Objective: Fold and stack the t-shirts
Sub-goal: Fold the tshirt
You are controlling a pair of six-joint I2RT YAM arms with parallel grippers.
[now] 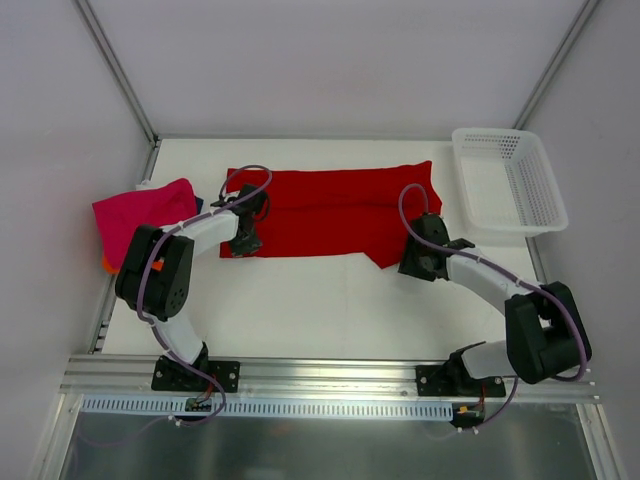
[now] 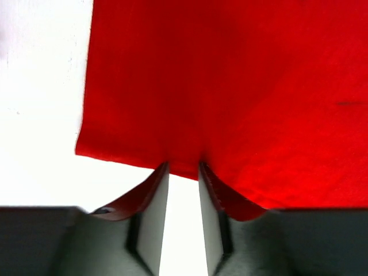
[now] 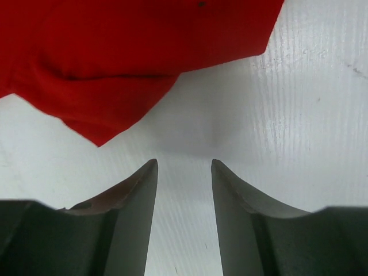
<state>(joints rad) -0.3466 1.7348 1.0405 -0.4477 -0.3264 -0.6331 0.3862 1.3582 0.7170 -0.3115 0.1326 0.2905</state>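
A bright red t-shirt (image 1: 330, 210) lies flat across the far middle of the white table as a long folded band. My left gripper (image 1: 243, 243) is at its near left corner. In the left wrist view the gripper (image 2: 183, 168) has its jaws slightly parted, with the tips touching the red hem (image 2: 184, 161) and white table showing between them. My right gripper (image 1: 412, 265) is by the shirt's near right corner. In the right wrist view it (image 3: 184, 164) is open and empty over bare table, just short of a red cloth point (image 3: 98, 129). A folded magenta-pink shirt (image 1: 145, 212) lies at the far left, with an orange edge (image 1: 106, 264) under it.
An empty white mesh basket (image 1: 520, 185) stands at the back right, close to the right arm. Metal frame posts and white walls border the table on the left, right and back. Bare table (image 1: 330, 300) lies between the shirt and the arm bases.
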